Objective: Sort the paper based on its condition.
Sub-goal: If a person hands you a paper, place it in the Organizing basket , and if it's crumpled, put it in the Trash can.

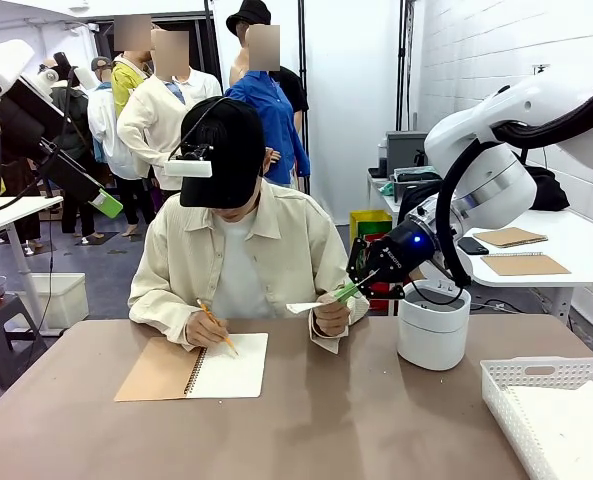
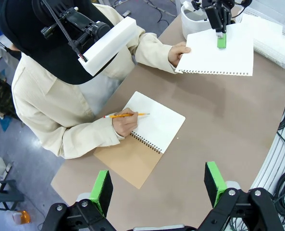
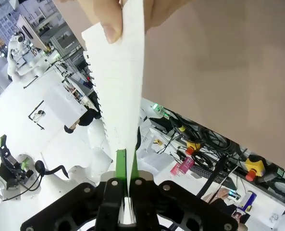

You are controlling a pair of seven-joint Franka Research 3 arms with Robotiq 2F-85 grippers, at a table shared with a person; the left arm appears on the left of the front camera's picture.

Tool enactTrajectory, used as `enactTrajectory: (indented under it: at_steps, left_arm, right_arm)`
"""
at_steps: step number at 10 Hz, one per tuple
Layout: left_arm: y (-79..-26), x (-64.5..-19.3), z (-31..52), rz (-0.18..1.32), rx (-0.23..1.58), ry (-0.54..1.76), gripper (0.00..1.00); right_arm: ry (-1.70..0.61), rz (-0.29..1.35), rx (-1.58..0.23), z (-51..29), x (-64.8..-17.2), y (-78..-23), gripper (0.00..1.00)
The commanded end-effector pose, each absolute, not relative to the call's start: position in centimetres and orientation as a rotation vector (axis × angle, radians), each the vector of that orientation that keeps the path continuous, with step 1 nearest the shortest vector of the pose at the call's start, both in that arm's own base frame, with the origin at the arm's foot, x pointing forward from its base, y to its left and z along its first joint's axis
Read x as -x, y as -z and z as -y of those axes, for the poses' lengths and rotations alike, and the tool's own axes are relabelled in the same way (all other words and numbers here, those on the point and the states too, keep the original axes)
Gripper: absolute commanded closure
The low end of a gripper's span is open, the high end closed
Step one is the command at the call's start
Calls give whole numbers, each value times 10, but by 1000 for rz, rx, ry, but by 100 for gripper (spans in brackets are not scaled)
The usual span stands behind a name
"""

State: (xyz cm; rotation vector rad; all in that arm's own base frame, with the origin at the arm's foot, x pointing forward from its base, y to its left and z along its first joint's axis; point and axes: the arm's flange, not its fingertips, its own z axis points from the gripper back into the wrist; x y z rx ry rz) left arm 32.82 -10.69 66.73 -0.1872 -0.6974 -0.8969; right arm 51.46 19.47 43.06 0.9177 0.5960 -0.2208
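Note:
A person's hand holds out a white sheet of paper above the table. My right gripper is shut on the sheet's far edge. Seen from the left wrist, the paper is flat with a perforated edge, and the right gripper pinches its top side. In the right wrist view the green pads clamp the sheet, and a thumb grips its other end. My left gripper hangs open high over the table, empty, and it also appears up at the left.
The person writes with a pencil in a spiral notebook with a brown cover. A white round bin stands at the right. A white lattice basket sits at the front right corner. Mannequins stand behind.

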Motion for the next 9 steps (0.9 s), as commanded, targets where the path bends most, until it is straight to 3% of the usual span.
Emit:
enactTrajectory:
  at_steps: [1, 7, 9]
  left_arm:
    - [-668, -329, 107, 701, 188, 892, 0]
    - [-668, -329, 107, 701, 188, 892, 0]
    - [-668, -329, 107, 701, 188, 892, 0]
  right_arm:
    - [213, -610, -952, -192, -517, -430, 100]
    - [19, -528, -815, -186, -477, -506, 100]
    - [-37, -409, -773, -173, -464, -539, 100]
